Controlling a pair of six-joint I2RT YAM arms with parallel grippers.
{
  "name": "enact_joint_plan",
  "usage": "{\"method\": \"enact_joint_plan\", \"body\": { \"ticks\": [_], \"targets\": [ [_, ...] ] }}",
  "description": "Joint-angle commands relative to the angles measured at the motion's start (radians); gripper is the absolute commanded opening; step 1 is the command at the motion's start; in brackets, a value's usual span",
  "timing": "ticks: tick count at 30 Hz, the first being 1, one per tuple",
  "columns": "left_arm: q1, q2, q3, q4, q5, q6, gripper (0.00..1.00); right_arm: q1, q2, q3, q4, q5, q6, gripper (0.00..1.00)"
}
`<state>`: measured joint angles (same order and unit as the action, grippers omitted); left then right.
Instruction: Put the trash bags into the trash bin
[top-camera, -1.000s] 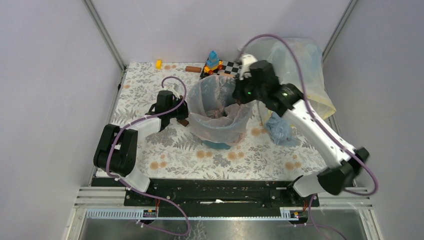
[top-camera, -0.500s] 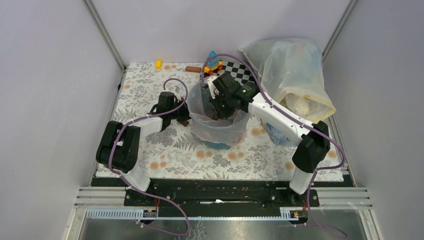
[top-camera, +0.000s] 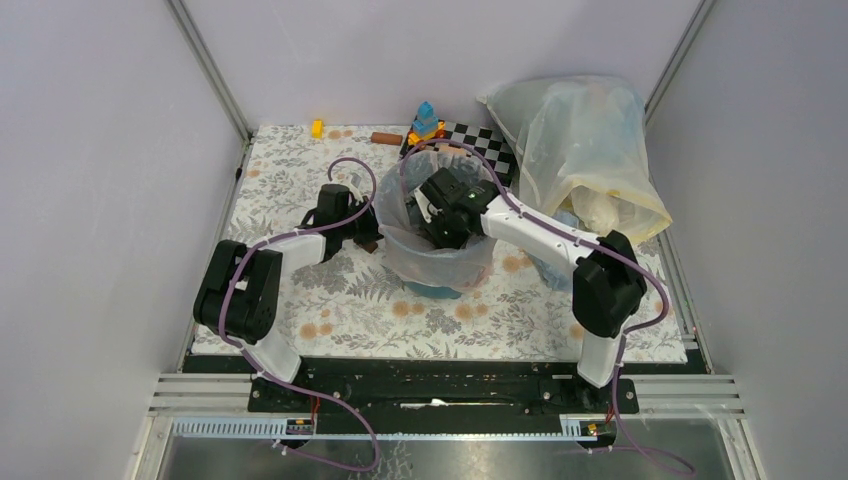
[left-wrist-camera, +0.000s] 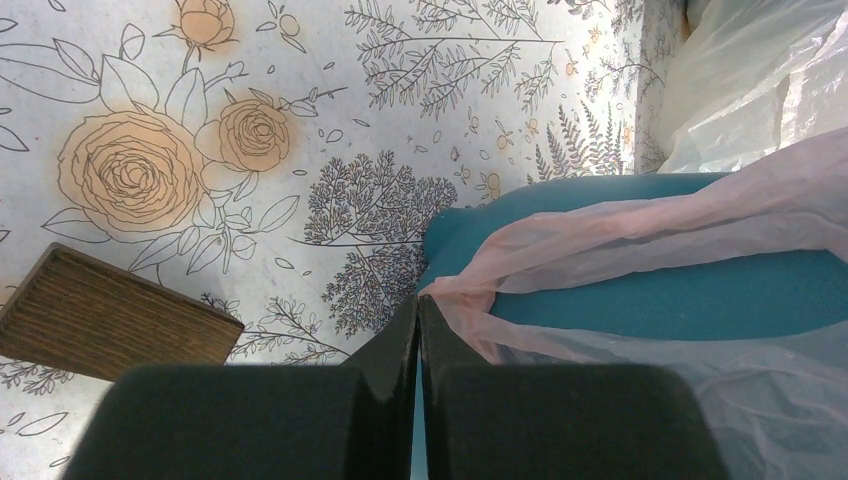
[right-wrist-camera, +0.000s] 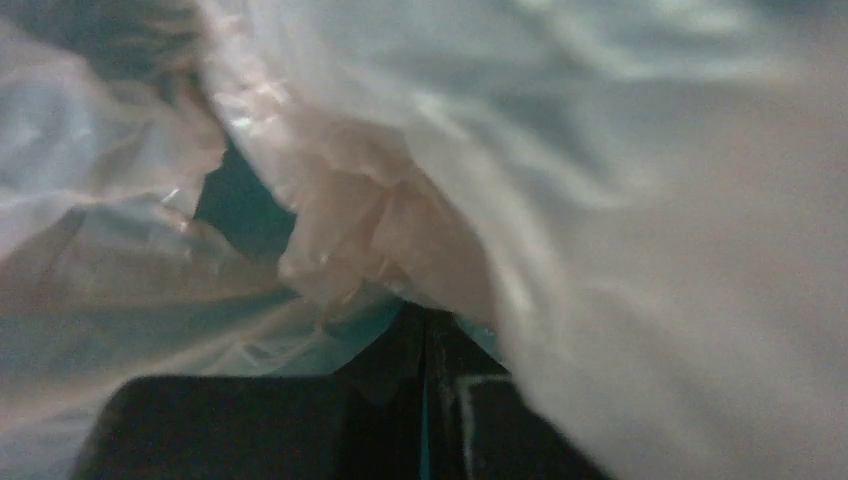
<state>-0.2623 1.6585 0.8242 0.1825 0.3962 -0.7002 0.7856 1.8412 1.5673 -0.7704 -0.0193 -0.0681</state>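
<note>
The teal trash bin (top-camera: 440, 291) stands mid-table with a thin pinkish translucent trash bag (top-camera: 440, 262) draped over its rim. My left gripper (top-camera: 372, 233) is at the bin's left side, shut on the bag's edge. In the left wrist view the film (left-wrist-camera: 620, 235) runs from the fingertips of that gripper (left-wrist-camera: 418, 300) across the bin wall (left-wrist-camera: 700, 295). My right gripper (top-camera: 440, 225) is down inside the bin's mouth. In the right wrist view it (right-wrist-camera: 425, 312) is shut, with crumpled bag film (right-wrist-camera: 380, 220) just ahead of the tips and teal wall (right-wrist-camera: 240, 205) behind.
A large clear filled bag (top-camera: 590, 140) leans in the back right corner. A crumpled blue bag (top-camera: 560, 262) lies right of the bin. A wooden block (top-camera: 367, 244) sits by my left gripper. Toys (top-camera: 427, 122), a checkerboard (top-camera: 482, 142) and small pieces (top-camera: 317, 128) lie along the back edge.
My right arm swung from the bin's back right rim leftwards and down into the bin's mouth. The bag's top sank with it. My left gripper stayed put.
</note>
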Motion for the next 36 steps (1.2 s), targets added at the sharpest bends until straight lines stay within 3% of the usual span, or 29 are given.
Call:
{"method": "enact_joint_plan", "body": {
  "ticks": [1, 24, 36],
  "targets": [
    [-0.005, 0.003, 0.031, 0.052, 0.012, 0.007, 0.00, 0.008, 0.027, -0.023, 0.026, -0.009, -0.015, 0.00],
    [-0.023, 0.001, 0.047, 0.052, 0.018, 0.002, 0.00, 0.008, 0.225, -0.052, 0.014, -0.085, -0.039, 0.00],
    [-0.023, -0.105, 0.058, 0.018, 0.000, -0.015, 0.02, 0.007, 0.281, -0.066, -0.019, -0.110, -0.052, 0.00]
  ]
}}
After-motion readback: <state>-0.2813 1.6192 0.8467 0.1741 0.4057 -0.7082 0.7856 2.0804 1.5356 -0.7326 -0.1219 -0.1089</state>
